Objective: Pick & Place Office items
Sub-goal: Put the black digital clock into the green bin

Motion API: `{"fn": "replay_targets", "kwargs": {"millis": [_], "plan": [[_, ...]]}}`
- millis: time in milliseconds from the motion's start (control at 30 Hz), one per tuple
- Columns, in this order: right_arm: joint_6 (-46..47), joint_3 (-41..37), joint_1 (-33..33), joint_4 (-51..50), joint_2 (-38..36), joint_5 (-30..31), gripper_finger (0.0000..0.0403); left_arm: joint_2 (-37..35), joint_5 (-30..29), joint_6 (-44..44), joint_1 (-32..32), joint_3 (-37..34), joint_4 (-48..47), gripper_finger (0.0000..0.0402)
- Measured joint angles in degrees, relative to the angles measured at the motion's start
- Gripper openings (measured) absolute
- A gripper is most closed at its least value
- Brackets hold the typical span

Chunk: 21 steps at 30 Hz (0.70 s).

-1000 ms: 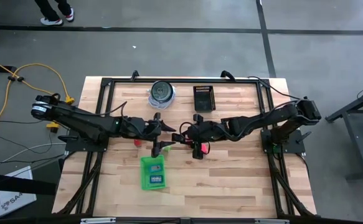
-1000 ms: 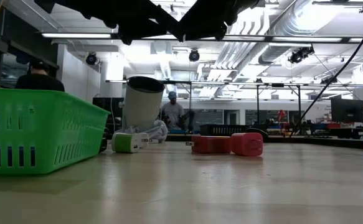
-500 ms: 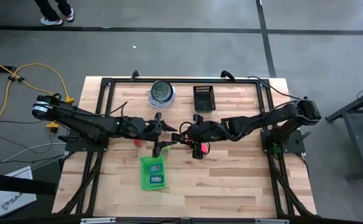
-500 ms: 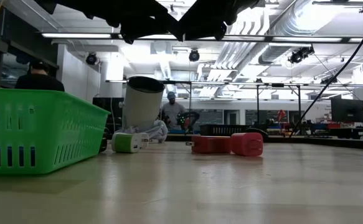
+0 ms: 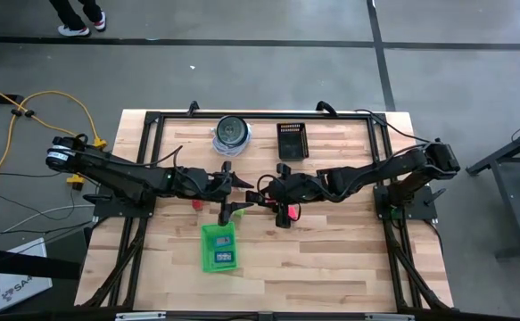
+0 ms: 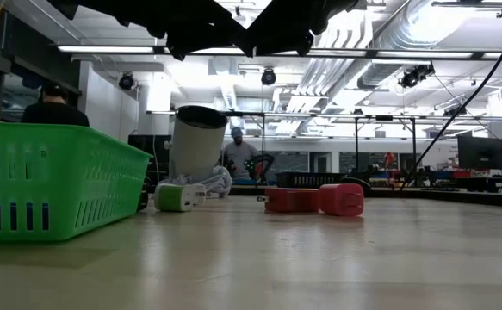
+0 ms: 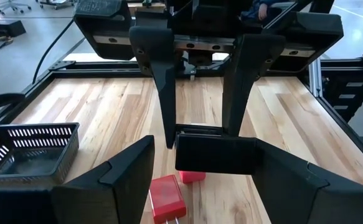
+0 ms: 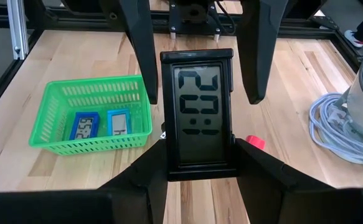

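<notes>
A black digital clock [image 8: 198, 106] with a grey display hangs in the air over the table's middle, with my right gripper [image 8: 200, 163] shut on it. My left gripper [image 7: 206, 163] faces it from the table's left and is open. Its fingers [image 8: 141, 56] stand on either side of the clock's far end, with a gap on each side. In the high view the two grippers [image 5: 251, 192] meet nose to nose. On the table are a red block [image 7: 167, 198], another red block [image 8: 254, 142], and two blue pieces [image 8: 100, 123] lying in the green tray [image 8: 56, 99]. My right gripper pinches the clock's two long sides [image 8: 167, 158] between its two fingers, near the end that points back at it. The fingers come from the table's right, slanting a little down, and lie along the clock. The clock is lifted clear of the table, display up.
The green tray [image 5: 208, 260] stands near the table's front, left of centre. At the back are a round container [image 5: 231, 132] with a coiled white cable [image 8: 346, 140] and a black mesh basket [image 5: 291, 141]. A small white and green piece [image 6: 177, 198] lies just behind the green tray.
</notes>
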Motion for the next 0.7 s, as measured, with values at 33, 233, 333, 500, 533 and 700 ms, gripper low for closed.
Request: {"fn": "replay_targets", "kwargs": {"millis": [33,233,333,500,533,700], "plan": [[0.0,0.0,0.0,0.0,0.0,0.0,0.0146,0.0,0.0,0.0,0.0,0.0,0.0,0.0244],[0.0,0.0,0.0,0.0,0.0,0.0,0.0146,0.0,0.0,0.0,0.0,0.0,0.0,0.0211],[0.0,0.0,0.0,0.0,0.0,0.0,0.0146,0.0,0.0,-0.2,0.0,0.0,0.0,0.0193],[0.2,0.0,0.0,0.0,0.0,0.1,0.0146,0.0,0.0,-0.1,0.0,0.0,0.0,0.0171],[0.2,0.0,0.0,0.0,0.0,0.0,0.0146,0.0,0.0,0.0,0.0,0.0,0.0,0.0168],[0.2,0.0,0.0,-0.1,0.0,0.0,0.0146,0.0,-0.2,0.0,0.0,0.0,0.0,0.0161]]}}
